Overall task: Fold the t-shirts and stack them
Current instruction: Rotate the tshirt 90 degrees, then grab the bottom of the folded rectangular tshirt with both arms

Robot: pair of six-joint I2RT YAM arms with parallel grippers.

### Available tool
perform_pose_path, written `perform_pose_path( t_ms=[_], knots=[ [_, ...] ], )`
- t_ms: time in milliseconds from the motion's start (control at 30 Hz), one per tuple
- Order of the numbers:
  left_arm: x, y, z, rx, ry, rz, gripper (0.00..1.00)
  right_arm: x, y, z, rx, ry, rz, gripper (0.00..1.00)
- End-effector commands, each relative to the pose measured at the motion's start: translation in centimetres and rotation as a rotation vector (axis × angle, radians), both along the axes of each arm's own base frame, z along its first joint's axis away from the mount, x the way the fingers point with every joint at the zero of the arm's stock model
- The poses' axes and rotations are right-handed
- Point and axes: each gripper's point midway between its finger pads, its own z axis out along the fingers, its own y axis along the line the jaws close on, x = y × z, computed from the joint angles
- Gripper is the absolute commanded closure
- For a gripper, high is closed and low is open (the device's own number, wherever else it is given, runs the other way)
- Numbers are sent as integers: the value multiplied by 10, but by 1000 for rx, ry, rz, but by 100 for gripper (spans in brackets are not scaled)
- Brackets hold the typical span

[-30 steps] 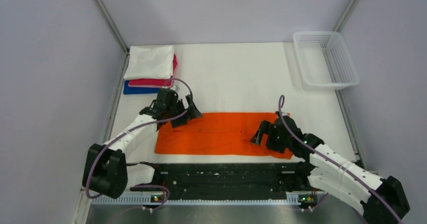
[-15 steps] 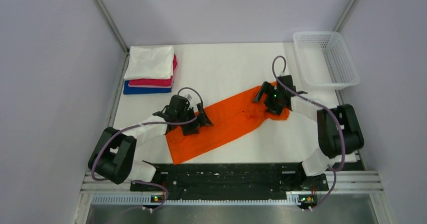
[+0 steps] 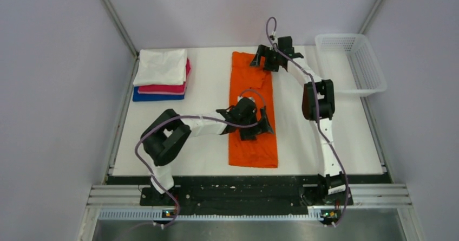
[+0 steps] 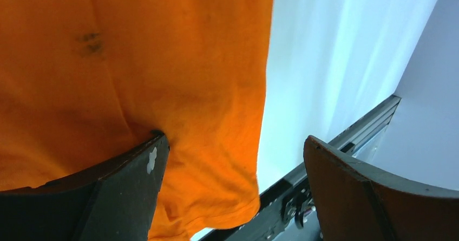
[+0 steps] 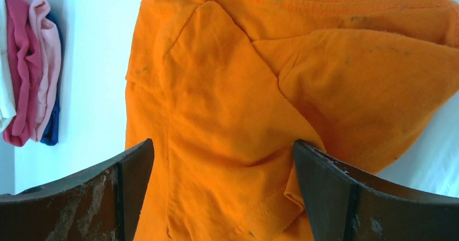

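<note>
Orange t-shirt (image 3: 246,78) lengthwise on table (image 3: 205,89)

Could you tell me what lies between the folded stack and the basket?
The top view shows the orange shirt between stack and basket, the right gripper at its far end.

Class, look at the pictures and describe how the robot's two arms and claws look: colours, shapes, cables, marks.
Both the left arm and the right arm have white links between bulky black joints. A thin lilac cable loops along each. The left claw and right claw are black, each with two broad, curved dark fingers, scuffed and chipped pale.
</note>
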Motion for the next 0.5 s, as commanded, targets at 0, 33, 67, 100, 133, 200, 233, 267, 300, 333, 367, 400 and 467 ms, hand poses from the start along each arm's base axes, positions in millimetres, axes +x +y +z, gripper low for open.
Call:
perform_pose_path(
  t_ms=[0,33,67,100,133,200,233,267,300,333,367,400,467],
  knots=[
    [14,-24,-2,65,-29,-8,1,-17,25,-41,-57,87,94,1],
    [17,-24,4,69,-51,-6,1,-6,23,-25,-61,49,75,1],
    [21,-21,12,75,-82,2,1,3,18,-6,-72,9,49,1],
    [22,-17,21,83,-109,3,1,11,12,23,-86,-47,18,1],
    [23,-12,32,90,-142,1,1,16,8,50,-93,-100,-5,1],
    [20,1,52,111,-193,-8,1,17,-5,102,-103,-187,-34,1],
    [15,8,58,122,-211,-21,1,13,-13,126,-108,-219,-50,1],
    [9,15,66,121,-234,-30,1,7,-23,144,-119,-236,-78,1],
    [1,23,73,118,-248,-39,1,-2,-36,160,-133,-246,-114,1],
    [-3,33,75,133,-276,-24,1,-14,-47,169,-148,-242,-142,1],
    [-7,46,77,147,-292,-7,1,-26,-56,173,-159,-241,-167,1],
    [-12,60,73,169,-292,26,1,-43,-63,171,-170,-230,-180,1],
    [-19,86,68,202,-303,77,1,-83,-73,152,-179,-180,-198,1]
  ],
)
